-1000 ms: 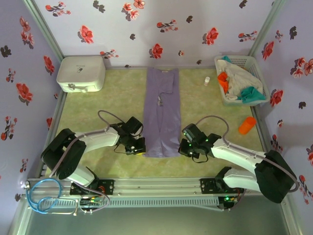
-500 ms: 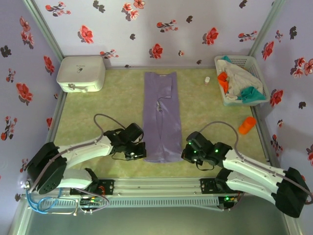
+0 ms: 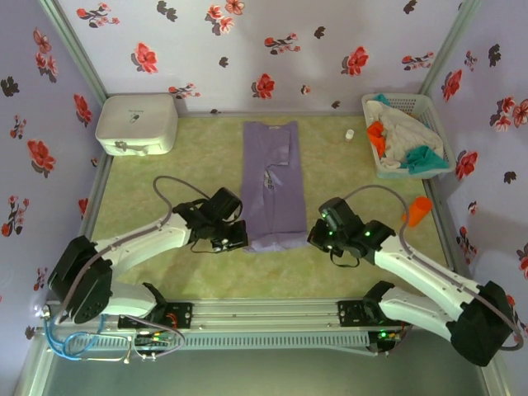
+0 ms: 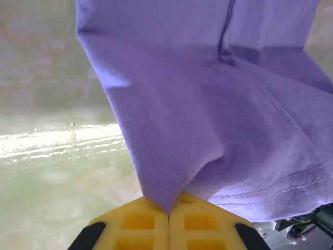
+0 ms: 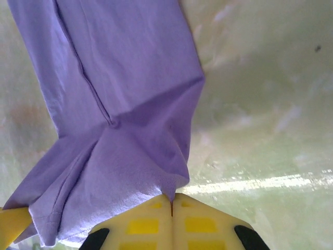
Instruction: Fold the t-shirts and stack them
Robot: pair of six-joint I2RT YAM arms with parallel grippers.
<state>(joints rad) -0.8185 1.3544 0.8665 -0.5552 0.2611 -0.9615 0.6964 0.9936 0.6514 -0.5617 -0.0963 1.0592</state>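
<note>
White box point(image 3: 136, 124): far-left corner of tabletop point(image 3: 165, 190) | left gripper point(image 4: 168, 216): jaws pinching near-left hem corner of lavender t-shirt point(image 3: 272, 165) | lavender t-shirt: narrow lengthwise strip, tabletop centre | right gripper point(image 5: 172, 203): jaws pinching near-right hem corner | basket point(image 3: 404, 98): far right, holds remaining t-shirts point(image 3: 404, 130).

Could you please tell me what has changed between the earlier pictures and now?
The left gripper and right gripper, jaws shut on the near hem corners of the lavender-purple cloth t-shirt, first pulled it nearer, then began carrying the hem away again. No grip changed. The white lattice plastic basket and white rounded plastic box stayed put.
</note>
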